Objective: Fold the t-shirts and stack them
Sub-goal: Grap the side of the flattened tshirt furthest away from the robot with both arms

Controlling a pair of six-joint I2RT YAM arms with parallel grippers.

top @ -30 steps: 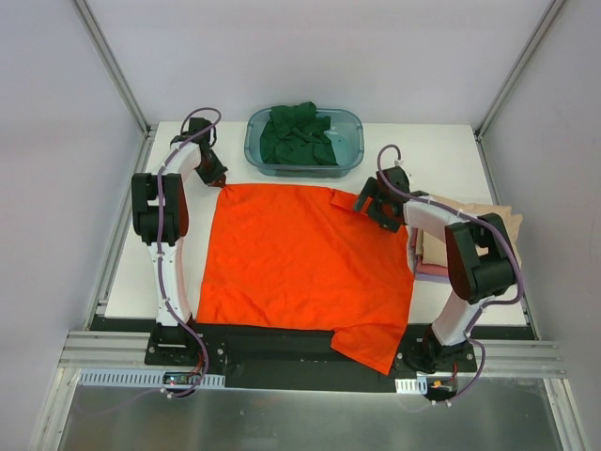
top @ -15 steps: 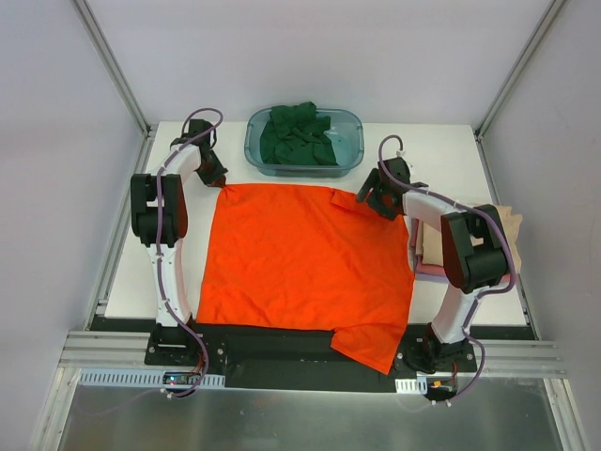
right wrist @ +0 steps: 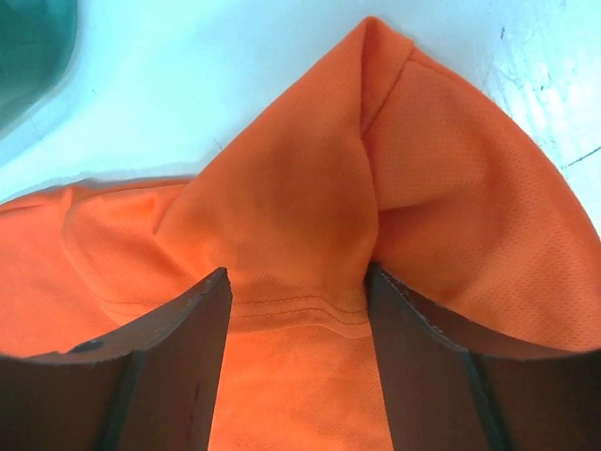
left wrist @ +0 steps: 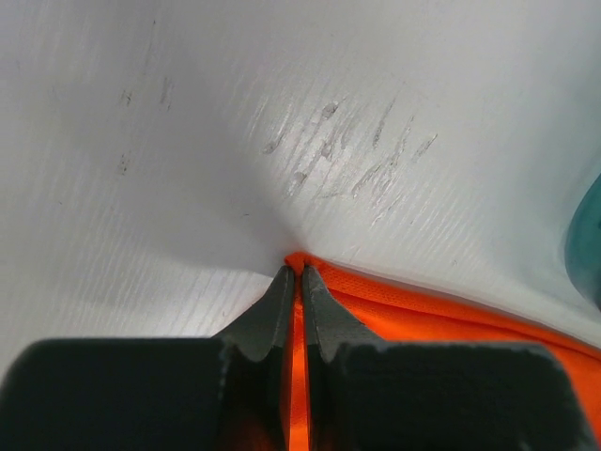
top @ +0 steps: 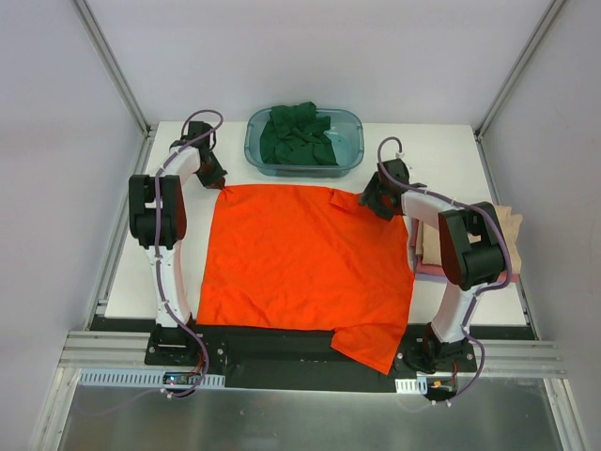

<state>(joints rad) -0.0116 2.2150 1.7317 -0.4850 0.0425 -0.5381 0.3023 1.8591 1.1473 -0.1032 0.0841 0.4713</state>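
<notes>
My left fingers (left wrist: 274, 315) pinch the orange shirt (top: 300, 258) corner on the tabletop (left wrist: 188, 141); right fingers (right wrist: 183, 357) spread around a raised fold, maybe touching it.

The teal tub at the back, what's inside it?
Crumpled dark green cloth fills the tub. Whether that is one shirt or several, or anything lies underneath, cannot be seen: the cloth covers the bottom.

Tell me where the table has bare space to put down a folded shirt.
The far right corner of the table, between the teal tub and the right edge, is bare. A narrow bare strip runs left of the left arm. The orange shirt covers the middle; the right arm and the stacked shirts crowd the right side.
</notes>
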